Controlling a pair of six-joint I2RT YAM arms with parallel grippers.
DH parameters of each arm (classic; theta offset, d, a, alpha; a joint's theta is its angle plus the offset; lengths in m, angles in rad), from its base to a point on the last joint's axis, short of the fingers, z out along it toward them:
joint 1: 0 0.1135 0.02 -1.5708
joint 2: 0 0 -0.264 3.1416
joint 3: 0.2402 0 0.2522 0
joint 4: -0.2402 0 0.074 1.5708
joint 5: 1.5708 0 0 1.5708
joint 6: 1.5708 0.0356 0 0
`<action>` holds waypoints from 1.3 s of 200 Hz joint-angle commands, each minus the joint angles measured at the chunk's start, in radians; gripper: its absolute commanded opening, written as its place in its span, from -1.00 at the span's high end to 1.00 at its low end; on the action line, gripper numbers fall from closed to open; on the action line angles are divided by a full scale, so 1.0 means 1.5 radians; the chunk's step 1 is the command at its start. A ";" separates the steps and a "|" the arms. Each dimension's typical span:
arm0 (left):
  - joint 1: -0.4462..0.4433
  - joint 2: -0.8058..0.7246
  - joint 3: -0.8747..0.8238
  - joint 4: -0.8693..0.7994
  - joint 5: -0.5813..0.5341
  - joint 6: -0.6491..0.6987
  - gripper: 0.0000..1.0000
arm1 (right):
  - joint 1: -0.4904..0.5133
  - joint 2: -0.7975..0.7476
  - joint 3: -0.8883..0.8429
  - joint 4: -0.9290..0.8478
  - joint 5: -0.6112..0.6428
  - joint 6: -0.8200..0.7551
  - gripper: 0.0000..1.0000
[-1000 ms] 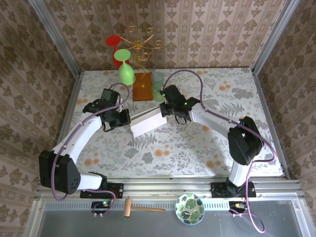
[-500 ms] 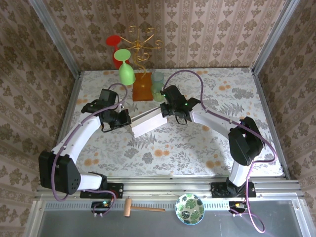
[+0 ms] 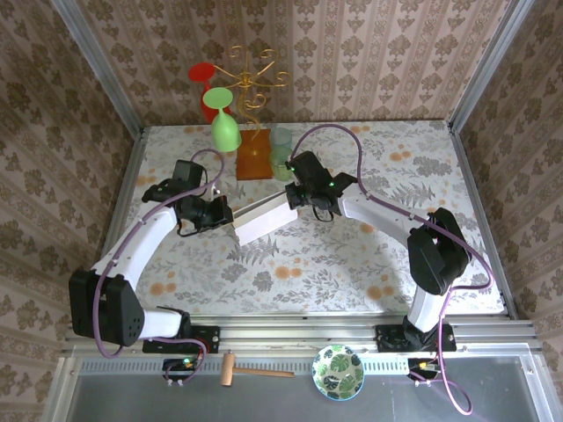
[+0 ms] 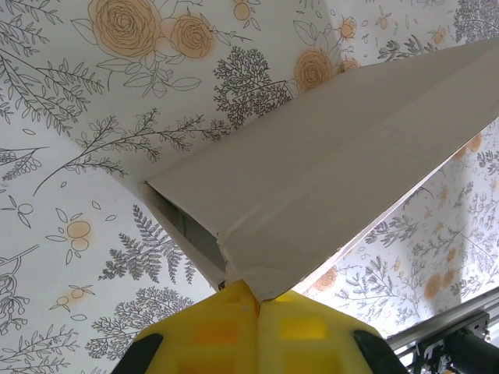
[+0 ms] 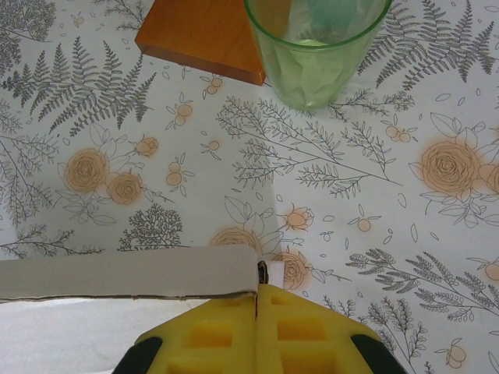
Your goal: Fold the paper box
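The paper box [image 3: 262, 221], pale beige cardboard, hangs above the flowered table between both arms, its long side running from lower left to upper right. My left gripper [image 3: 225, 216] is shut on its left end; in the left wrist view the yellow fingers [image 4: 226, 323] pinch a corner of the box [image 4: 327, 171], whose open end shows a dark gap. My right gripper [image 3: 296, 199] is shut on the right end; in the right wrist view the box's flap [image 5: 129, 274] runs left from the pinched fingers [image 5: 226, 327].
An orange block [image 3: 253, 155] and a green cup [image 3: 281, 154] stand just behind the box, seen close in the right wrist view as block [image 5: 207, 35] and cup [image 5: 316, 43]. A gold stand [image 3: 249, 83] holds a green glass [image 3: 223, 123] and a red one [image 3: 202, 75].
The left gripper and the box's left end have shifted slightly to the front and right; the box looks a little flatter. The right arm has hardly moved.
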 commanded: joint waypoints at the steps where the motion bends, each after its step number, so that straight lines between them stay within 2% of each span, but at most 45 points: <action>1: -0.003 0.011 -0.041 -0.046 0.007 0.010 1.00 | 0.014 0.027 -0.009 -0.081 -0.028 -0.001 1.00; 63: -0.013 0.004 -0.072 -0.006 -0.016 0.006 1.00 | 0.014 0.017 0.002 -0.095 -0.042 0.011 1.00; 108: -0.012 0.009 -0.068 -0.002 -0.021 0.003 1.00 | 0.011 0.010 0.032 -0.143 -0.062 0.062 0.66; 139: -0.014 0.013 -0.068 0.002 -0.021 0.001 1.00 | 0.006 0.003 0.041 -0.153 -0.087 0.104 0.62; 195: -0.017 0.015 -0.067 -0.003 -0.030 0.003 1.00 | -0.003 -0.009 0.067 -0.181 -0.091 0.139 0.33; 260: -0.028 0.017 -0.062 -0.002 -0.044 -0.003 1.00 | -0.021 -0.036 0.091 -0.203 -0.088 0.248 0.21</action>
